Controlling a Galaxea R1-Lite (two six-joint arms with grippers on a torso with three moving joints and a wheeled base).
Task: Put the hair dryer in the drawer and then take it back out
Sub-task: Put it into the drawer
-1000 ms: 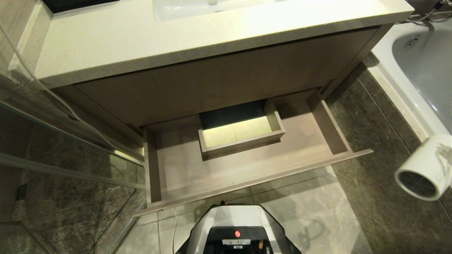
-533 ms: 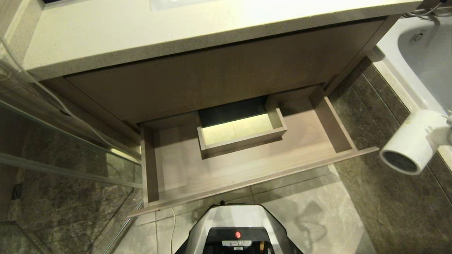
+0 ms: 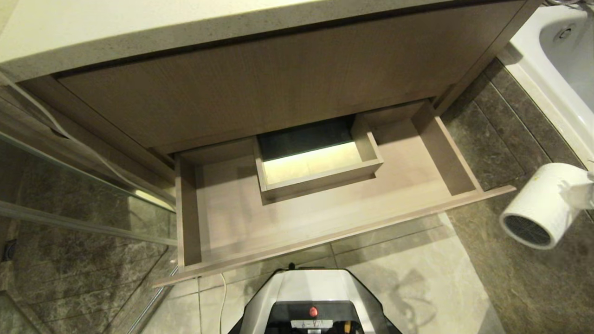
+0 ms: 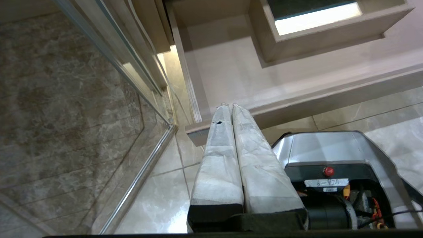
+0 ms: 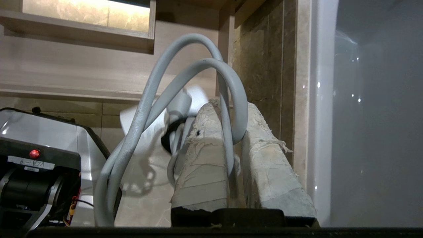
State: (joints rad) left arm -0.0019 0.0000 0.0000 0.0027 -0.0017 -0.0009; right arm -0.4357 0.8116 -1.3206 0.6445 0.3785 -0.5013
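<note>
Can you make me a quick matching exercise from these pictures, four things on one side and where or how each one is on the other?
Things:
1. hair dryer
2. drawer
3. left gripper
4. bathtub

States:
A. pulled open, nothing lying in it
B. shut, holding nothing, near the drawer's front corner
C. white, at the far right past the vanity
D. held over the floor tiles, right of the drawer

Pairs: 1-D, 2-A, 3-B, 4-C

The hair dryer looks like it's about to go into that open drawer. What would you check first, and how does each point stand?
1. Drawer pulled open: ok.
2. Drawer floor free of other items: ok.
3. Hair dryer held by the right gripper, jaws closed on its cord: ok.
4. Hair dryer over the drawer: not ok, it hangs beyond the drawer's right end, above the floor tiles.
5. Left gripper clear, jaws shut, near the drawer's left front corner: ok.
6. Grip firm: cannot tell.
</note>
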